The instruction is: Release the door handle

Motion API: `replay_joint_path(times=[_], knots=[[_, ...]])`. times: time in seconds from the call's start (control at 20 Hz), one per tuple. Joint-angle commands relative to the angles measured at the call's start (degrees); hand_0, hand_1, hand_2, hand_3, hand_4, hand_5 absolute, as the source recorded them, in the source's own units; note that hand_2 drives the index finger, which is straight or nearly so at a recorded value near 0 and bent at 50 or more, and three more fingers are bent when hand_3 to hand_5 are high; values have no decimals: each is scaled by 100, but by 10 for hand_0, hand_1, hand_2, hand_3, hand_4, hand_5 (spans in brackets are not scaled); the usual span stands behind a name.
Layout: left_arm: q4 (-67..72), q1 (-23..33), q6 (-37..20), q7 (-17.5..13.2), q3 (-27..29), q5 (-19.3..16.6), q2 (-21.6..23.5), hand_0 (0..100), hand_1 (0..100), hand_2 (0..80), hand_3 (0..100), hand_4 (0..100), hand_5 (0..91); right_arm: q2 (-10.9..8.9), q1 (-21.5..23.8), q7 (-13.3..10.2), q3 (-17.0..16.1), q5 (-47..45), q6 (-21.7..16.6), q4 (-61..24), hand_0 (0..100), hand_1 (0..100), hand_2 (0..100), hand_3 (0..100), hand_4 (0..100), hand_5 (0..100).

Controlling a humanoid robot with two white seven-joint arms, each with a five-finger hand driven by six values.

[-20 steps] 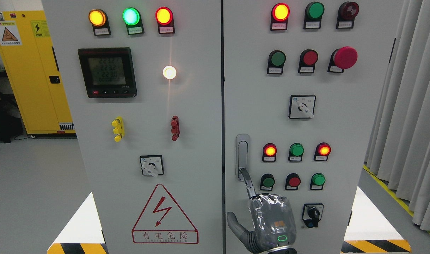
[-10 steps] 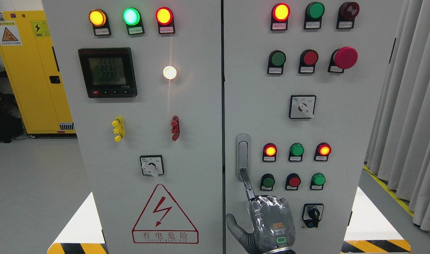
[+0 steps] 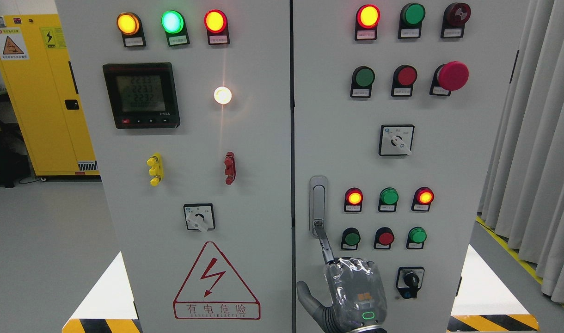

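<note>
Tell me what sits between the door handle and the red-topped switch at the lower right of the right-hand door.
In the head view, three round buttons, green, red, green, sit between the door handle and the switch.

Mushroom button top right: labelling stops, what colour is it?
Red, on a black base: the mushroom button, clearest in the head view.

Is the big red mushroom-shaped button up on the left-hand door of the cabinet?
No, the big red mushroom button sits on the right-hand door, upper right, above the selector switch.
</note>
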Motion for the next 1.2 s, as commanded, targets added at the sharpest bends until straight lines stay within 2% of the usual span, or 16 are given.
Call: replay_joint_path(times=[0.0, 0.7, 1.15], knots=[[-70, 0, 1, -2, 0, 0, 0, 120, 556, 0, 0, 0, 0, -8, 15, 9, 8, 6, 0, -3, 309, 402, 0, 1000, 1000, 1000], [-70, 0, 1, -2, 0, 0, 0, 120, 556, 0, 0, 0, 0, -8, 68, 9, -1, 6, 0, -29, 308, 402, 0, 1000, 1000, 1000], [-70, 0, 1, -2, 0, 0, 0, 120, 556, 0, 0, 0, 0, -52, 138, 9, 8, 6, -26, -468, 309, 403, 0, 1000, 1000, 1000]])
